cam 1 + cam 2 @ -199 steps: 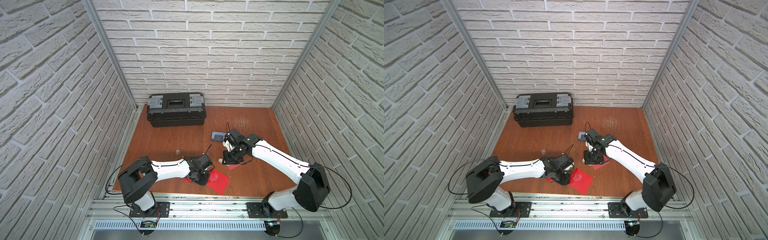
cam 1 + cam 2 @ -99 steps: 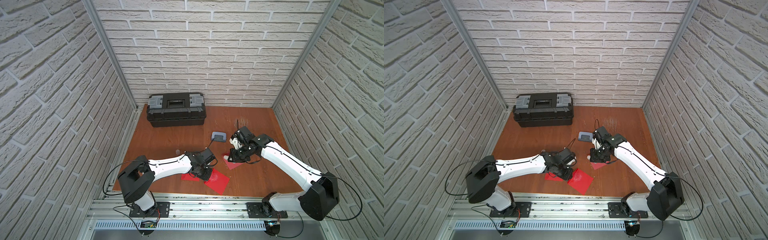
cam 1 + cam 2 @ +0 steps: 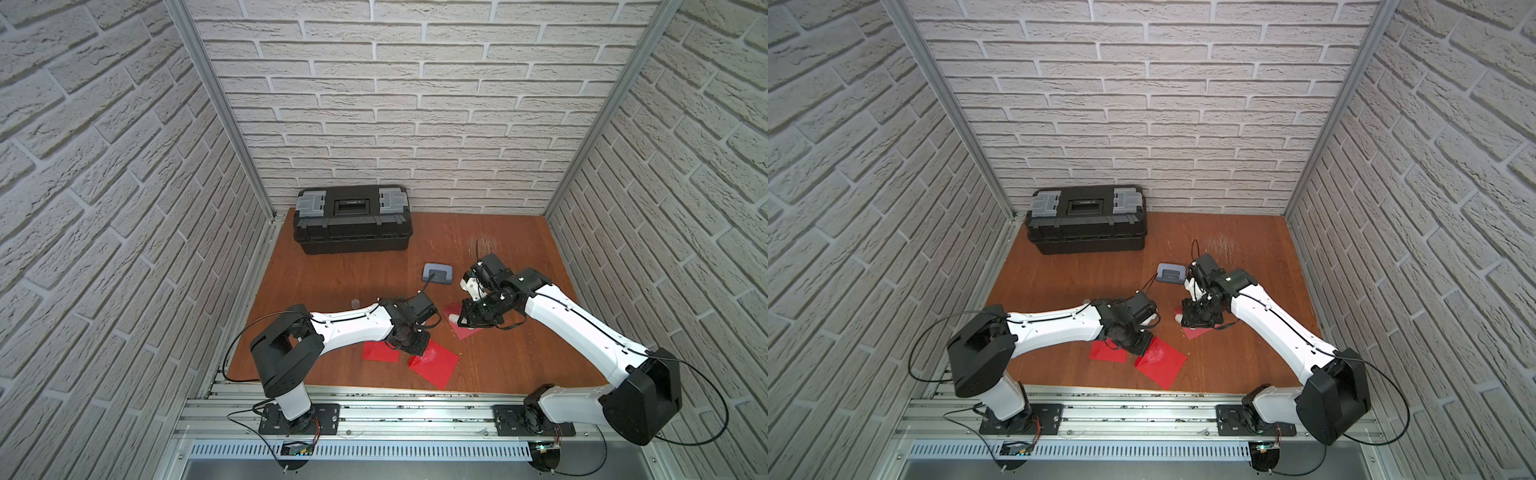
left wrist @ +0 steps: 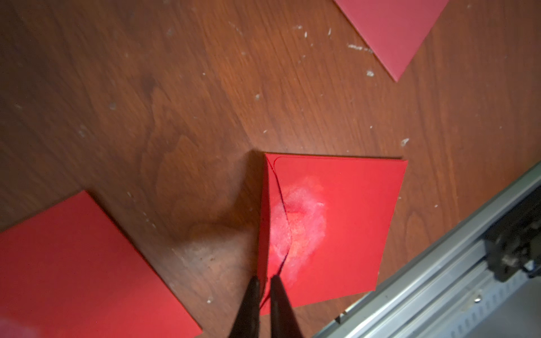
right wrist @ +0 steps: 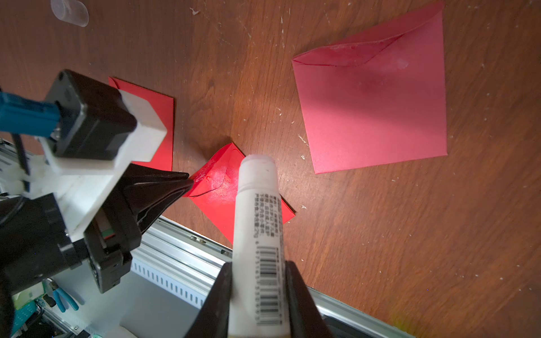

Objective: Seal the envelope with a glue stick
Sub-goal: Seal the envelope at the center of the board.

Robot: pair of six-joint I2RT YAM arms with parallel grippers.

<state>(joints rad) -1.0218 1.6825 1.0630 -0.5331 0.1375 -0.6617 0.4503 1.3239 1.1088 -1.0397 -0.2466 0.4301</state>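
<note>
1. My right gripper [image 5: 257, 264] is clamped on the glue stick [image 5: 257, 210], a smooth white tube with a printed barcode label. It grips the tube low down, and the rounded bare end points away from the fingers.
2. My left gripper [image 4: 264, 281] is pinched tight on the flap edge of the envelope [image 4: 345, 210], a square of red paper. Its black tapered fingers nearly meet.
3. Just ahead of those fingers a chalky white smear of glue [image 4: 298, 216] spreads beside the curved flap.
4. Beside the left gripper a second envelope [image 4: 73, 263] lies flat. A paler envelope [image 5: 374, 111], pinkish, lies near the right gripper.
5. The clear cap [image 5: 69, 11] stands upright on the scuffed wooden table [image 4: 175, 102], well apart from the glue stick.
6. Beyond the right gripper sits a grey-blue hole punch [image 3: 434, 274], and farther off a black plastic toolbox [image 3: 353, 226].
</note>
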